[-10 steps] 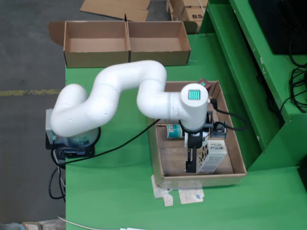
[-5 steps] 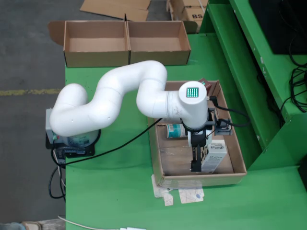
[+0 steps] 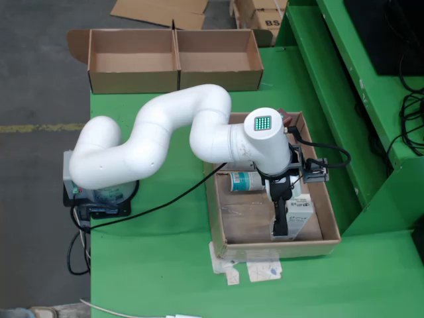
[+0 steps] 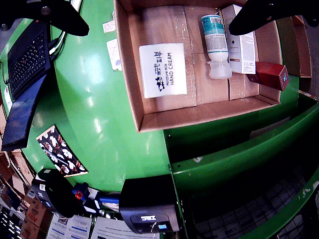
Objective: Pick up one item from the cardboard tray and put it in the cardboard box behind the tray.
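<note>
In the overhead view the cardboard tray [image 3: 218, 228] lies on the green table, with the arm's wrist above its right half. My gripper [image 3: 281, 215] hangs over a white "hand cream" box [image 3: 302, 215]. A teal-labelled bottle [image 3: 244, 181] lies to its left. The wrist view shows the hand cream box [image 4: 163, 69] flat on the tray floor, then the bottle [image 4: 215, 42], a tall white carton [image 4: 241, 40] and a red box [image 4: 269, 74]. My gripper [image 4: 157, 15] is open, with its black fingers [image 4: 45, 12] far apart and nothing between them. The two-compartment cardboard box [image 3: 175, 59] stands behind the tray.
The arm's base [image 3: 99, 192] sits at the table's left edge, with a black cable running to the tray. Paper scraps [image 3: 252, 268] lie in front of the tray. A raised green shelf [image 3: 344, 86] borders the right side. A laptop [image 4: 27, 55] shows in the wrist view.
The wrist has shifted right and turned, so the gripper now sits further over the white box. The black module beside the wrist swung outward to the right. The items have not moved.
</note>
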